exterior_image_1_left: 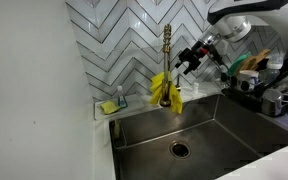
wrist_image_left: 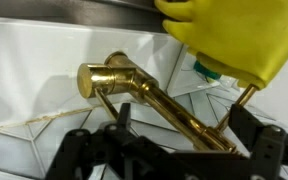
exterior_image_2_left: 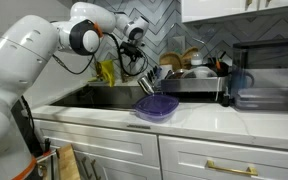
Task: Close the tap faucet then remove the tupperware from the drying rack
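The brass tap faucet [exterior_image_1_left: 167, 45] stands upright behind the sink, and in the wrist view its brass body [wrist_image_left: 144, 95] runs diagonally with a round end cap at the upper left. My gripper [wrist_image_left: 184, 135] is open, with one dark finger on each side of the brass body and not pressing on it. It shows right beside the tap in both exterior views [exterior_image_1_left: 189, 58] [exterior_image_2_left: 134, 52]. The dark drying rack [exterior_image_1_left: 252, 97] [exterior_image_2_left: 199, 85] stands beside the sink, full of dishes. I cannot pick out the tupperware among them.
Yellow rubber gloves [exterior_image_1_left: 166, 92] [wrist_image_left: 234, 35] hang over the tap. A green utensil [exterior_image_1_left: 252, 62] and a metal pot [exterior_image_1_left: 280, 100] are in the rack. A sponge dish [exterior_image_1_left: 112, 104] sits on the ledge. A tinted translucent bowl [exterior_image_2_left: 156, 107] and clear boxes [exterior_image_2_left: 262, 92] stand on the counter.
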You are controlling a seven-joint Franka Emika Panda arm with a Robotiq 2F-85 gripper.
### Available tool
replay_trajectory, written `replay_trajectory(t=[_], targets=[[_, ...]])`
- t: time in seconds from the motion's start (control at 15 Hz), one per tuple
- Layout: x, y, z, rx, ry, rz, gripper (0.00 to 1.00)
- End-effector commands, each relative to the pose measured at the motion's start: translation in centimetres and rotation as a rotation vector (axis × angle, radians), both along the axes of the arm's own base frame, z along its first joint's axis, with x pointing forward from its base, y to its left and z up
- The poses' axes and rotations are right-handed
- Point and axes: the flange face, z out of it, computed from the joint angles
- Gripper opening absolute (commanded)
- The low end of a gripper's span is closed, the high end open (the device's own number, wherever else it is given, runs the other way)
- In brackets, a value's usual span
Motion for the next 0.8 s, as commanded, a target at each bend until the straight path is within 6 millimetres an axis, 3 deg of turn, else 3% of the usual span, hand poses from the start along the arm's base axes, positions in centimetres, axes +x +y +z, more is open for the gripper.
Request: replay_trajectory(t=[0.0,0.47,0.73], targets=[[-2.3,-3.4,4.9,-0.169,-0.03,0.023,1.0],[-5.7,-9.2,10.9,-0.29,-0.159,0.055,1.0],[-8.5,-11.7,12.0,-0.32,-0.164,0.082,1.0]])
